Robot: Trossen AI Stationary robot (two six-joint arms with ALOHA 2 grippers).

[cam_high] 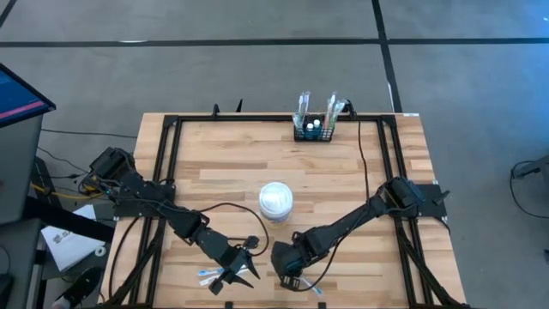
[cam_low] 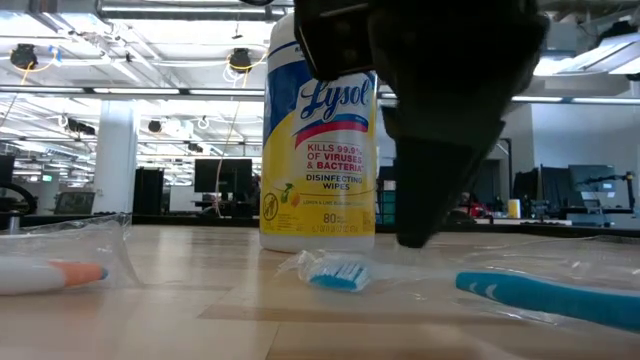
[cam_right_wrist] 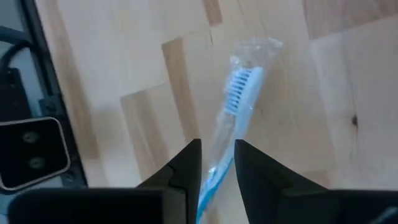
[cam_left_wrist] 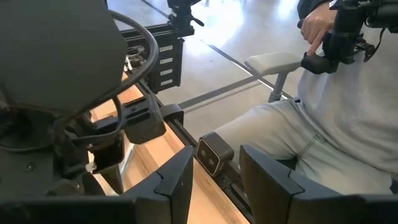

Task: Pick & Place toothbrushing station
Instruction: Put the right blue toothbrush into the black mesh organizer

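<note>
Toothbrushes stand in the small black slotted toothbrushing station (cam_high: 314, 129) at the upper centre of the high view, on the wooden table (cam_high: 223, 163). Low in the frame, the right gripper (cam_right_wrist: 217, 163) straddles a blue plastic-wrapped toothbrush (cam_right_wrist: 234, 99), fingers narrowly parted around its handle. Left gripper (cam_left_wrist: 214, 165) hangs open at lower left.

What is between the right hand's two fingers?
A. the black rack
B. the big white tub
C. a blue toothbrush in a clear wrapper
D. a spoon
C: in the right wrist view a blue toothbrush in a clear wrapper lies on the wooden table, its handle running into the gap of the right hand.
</note>
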